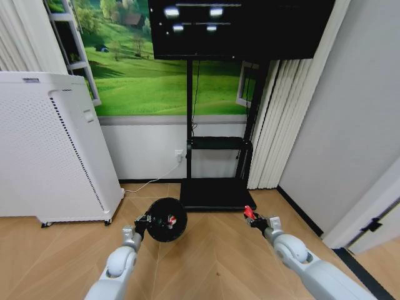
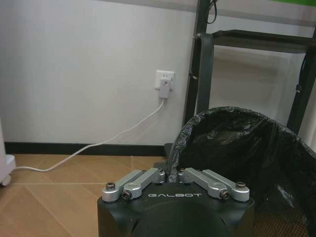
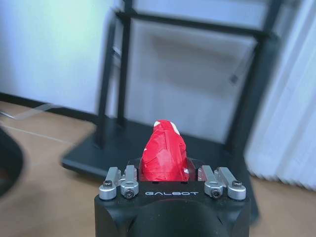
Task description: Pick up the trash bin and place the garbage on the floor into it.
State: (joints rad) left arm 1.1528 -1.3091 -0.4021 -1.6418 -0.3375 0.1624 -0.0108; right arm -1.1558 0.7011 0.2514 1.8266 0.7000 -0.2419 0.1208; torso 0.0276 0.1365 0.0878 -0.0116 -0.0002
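Your left gripper (image 1: 147,220) is clamped on the rim of the trash bin (image 1: 166,220) and holds it raised above the floor (image 1: 212,262), just in front of the TV stand's base (image 1: 215,194) and toward its left end. In the left wrist view the gripper (image 2: 173,174) has its fingers drawn tight together on the edge of the black bag that lines the bin (image 2: 237,158), so you are gripping the bin itself. In the head view you can see into the bin's mouth, which tips toward you; small red and light bits (image 1: 170,220) lie inside, too small to make out clearly.

Your right gripper (image 1: 249,215) hangs in the air in front of the stand's right end, well apart from the bin. It is closed around a crumpled red-and-white wrapper (image 3: 164,152), which sticks up between the fingers in the right wrist view; the head view shows the same red scrap (image 1: 248,212) at the gripper's tip.

The white appliance (image 1: 50,150) stands against the wall to the left of the stand. Its cord (image 2: 94,145) runs along the floor to the wall socket (image 2: 165,80) beside the stand's left post.
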